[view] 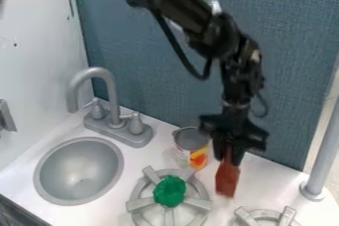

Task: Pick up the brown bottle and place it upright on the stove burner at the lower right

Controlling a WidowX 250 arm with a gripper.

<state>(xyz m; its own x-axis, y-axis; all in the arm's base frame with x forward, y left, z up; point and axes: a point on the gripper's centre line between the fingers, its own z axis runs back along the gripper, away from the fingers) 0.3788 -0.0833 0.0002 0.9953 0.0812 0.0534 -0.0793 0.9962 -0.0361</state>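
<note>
red-brown object (227,178) was pinched by the gripper (230,156) at lower right
best kept upright, clear of the can (189,145)

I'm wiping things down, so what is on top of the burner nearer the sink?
A crumpled-looking green lump sits on the middle of the burner. The burner's grey arms show around it, but its centre is covered, so what lies directly beneath cannot be seen.

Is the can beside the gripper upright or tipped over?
Upright: the can stands on the counter, its round grey end facing up and its label around the side.
</note>
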